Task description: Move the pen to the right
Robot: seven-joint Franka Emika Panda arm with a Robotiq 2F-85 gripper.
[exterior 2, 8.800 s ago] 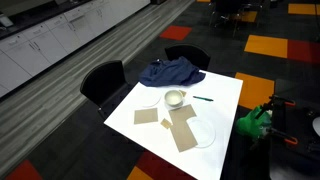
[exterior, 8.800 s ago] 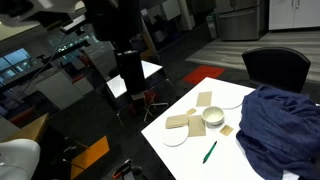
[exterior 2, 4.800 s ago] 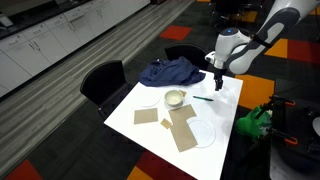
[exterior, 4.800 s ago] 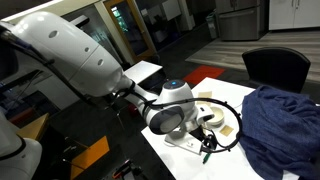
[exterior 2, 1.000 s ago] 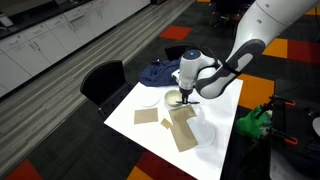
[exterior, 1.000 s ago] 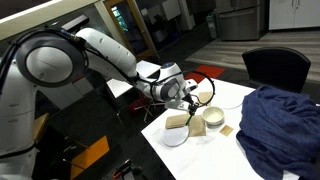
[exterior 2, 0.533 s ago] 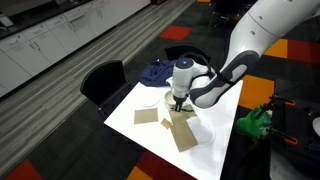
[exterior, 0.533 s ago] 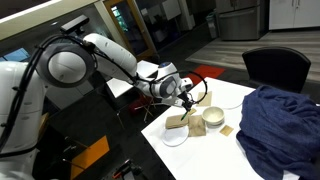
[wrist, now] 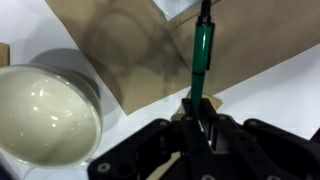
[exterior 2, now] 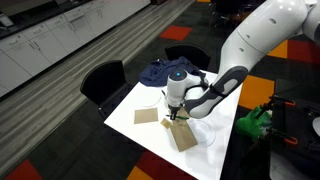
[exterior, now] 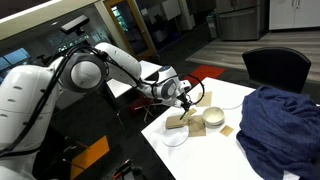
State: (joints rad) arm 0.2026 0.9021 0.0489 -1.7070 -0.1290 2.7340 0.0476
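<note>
In the wrist view the thin green pen [wrist: 200, 55] sticks straight out from my gripper [wrist: 198, 112], whose jaws are shut on its near end. The pen hangs over a flat tan cardboard piece [wrist: 150, 50] lying on the white table, beside a cream bowl [wrist: 45, 112]. In both exterior views the gripper [exterior: 187, 103] [exterior 2: 176, 113] points down just above the cardboard [exterior: 178, 123] [exterior 2: 183, 136], next to the bowl [exterior: 213, 118]. The pen can be made out in those views.
A blue cloth [exterior: 275, 125] [exterior 2: 165, 72] lies heaped on one end of the white table [exterior: 200, 152] [exterior 2: 228, 100]. A small white plate [exterior: 175, 138] sits near the cardboard. Dark chairs [exterior: 275, 65] [exterior 2: 100, 85] stand at the table's sides. A green object [exterior 2: 255, 122] sits on black equipment beside the table.
The gripper, now holding the pen, has shifted from high up to over the cardboard pieces and come down closer to the table.
</note>
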